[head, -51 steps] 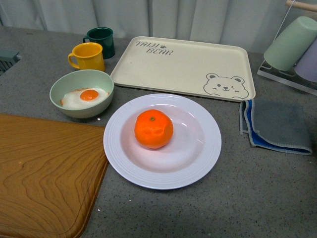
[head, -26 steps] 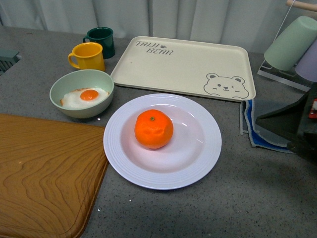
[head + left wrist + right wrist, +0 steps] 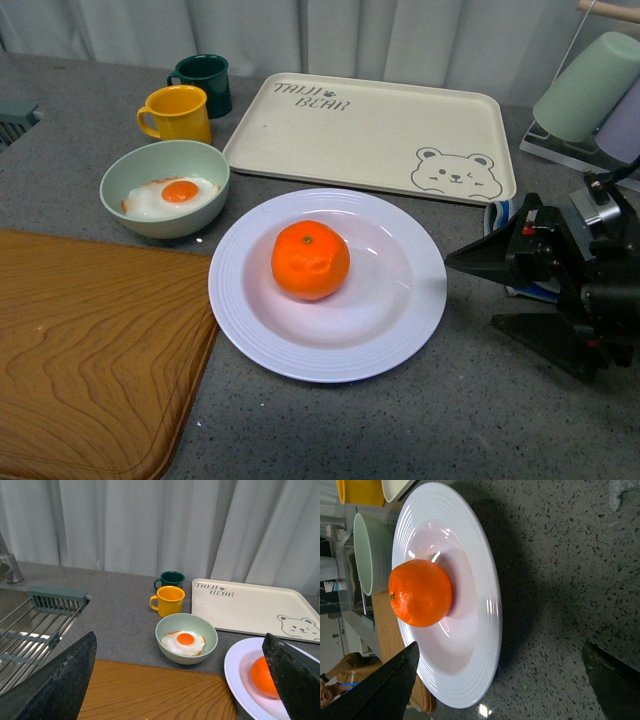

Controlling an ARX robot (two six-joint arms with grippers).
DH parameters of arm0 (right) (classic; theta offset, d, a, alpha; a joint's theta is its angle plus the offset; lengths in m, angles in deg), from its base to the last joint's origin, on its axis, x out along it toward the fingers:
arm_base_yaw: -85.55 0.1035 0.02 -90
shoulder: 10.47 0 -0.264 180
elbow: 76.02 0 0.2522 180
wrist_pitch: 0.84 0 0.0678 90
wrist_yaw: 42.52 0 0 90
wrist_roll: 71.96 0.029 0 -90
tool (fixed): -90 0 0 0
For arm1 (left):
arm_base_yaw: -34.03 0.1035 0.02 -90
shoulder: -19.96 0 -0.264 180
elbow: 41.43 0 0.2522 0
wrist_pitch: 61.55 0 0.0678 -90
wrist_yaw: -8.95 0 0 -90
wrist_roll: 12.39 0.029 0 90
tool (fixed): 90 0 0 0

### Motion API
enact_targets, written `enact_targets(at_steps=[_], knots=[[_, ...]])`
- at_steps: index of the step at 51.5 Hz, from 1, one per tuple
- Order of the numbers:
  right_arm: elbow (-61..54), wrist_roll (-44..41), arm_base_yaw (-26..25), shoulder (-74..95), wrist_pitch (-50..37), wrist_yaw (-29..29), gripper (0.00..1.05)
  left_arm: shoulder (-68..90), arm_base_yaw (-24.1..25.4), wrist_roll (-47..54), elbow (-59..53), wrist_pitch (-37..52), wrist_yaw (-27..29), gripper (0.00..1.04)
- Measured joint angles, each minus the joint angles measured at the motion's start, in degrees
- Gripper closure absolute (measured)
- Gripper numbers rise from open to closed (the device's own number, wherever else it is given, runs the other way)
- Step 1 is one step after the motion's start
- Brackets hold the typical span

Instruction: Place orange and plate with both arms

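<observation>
The orange point(image 3: 310, 260) sits in the middle of the white ridged plate point(image 3: 240, 300) on the grey counter. My right gripper point(image 3: 472, 292) is open and empty, low over the counter just right of the plate's rim, with its jaws pointing at the plate. In the right wrist view the orange point(image 3: 420, 592) and plate point(image 3: 485, 605) lie ahead of the open right gripper point(image 3: 500, 647). My left gripper point(image 3: 179, 645) is open and empty; its view shows the plate point(image 3: 240, 670) and the orange point(image 3: 262, 677) partly behind one finger point(image 3: 295, 680). The left gripper is out of the front view.
A pale green bowl with a fried egg point(image 3: 165, 188), a yellow mug point(image 3: 177, 113) and a dark green mug point(image 3: 203, 83) stand left of the plate. A cream bear tray point(image 3: 370, 135) lies behind it. A wooden board point(image 3: 90, 350) is front left. A grey-blue cloth point(image 3: 560, 235) and cup rack point(image 3: 590, 90) are right.
My right gripper has come into the front view from the right and moved left to just short of the plate's rim. The orange and plate have not moved.
</observation>
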Motion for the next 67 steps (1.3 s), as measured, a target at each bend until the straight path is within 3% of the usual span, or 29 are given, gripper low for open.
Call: enact_targets(at_steps=[24,45,59,67], knots=[[9.5,4.5,3.1,8.1,1.2,2.8,0.09,0.0,0.0,0.0,0.0,0.0,0.0,0.07],[16.3,6.6,6.3,10.7,8.1,5.2,0.10,0.0,0.0,0.0,0.0,0.0,0.0,0.07],[16.5,6.6,6.4,11.6,10.2,4.0,0.62,0.0,0.0,0.0,0.0,0.0,0.0,0.07],[16.5,6.5,6.4,12.1,11.6,3.4,0.85,0.0,0.0,0.0,0.0,0.0,0.0,0.07]])
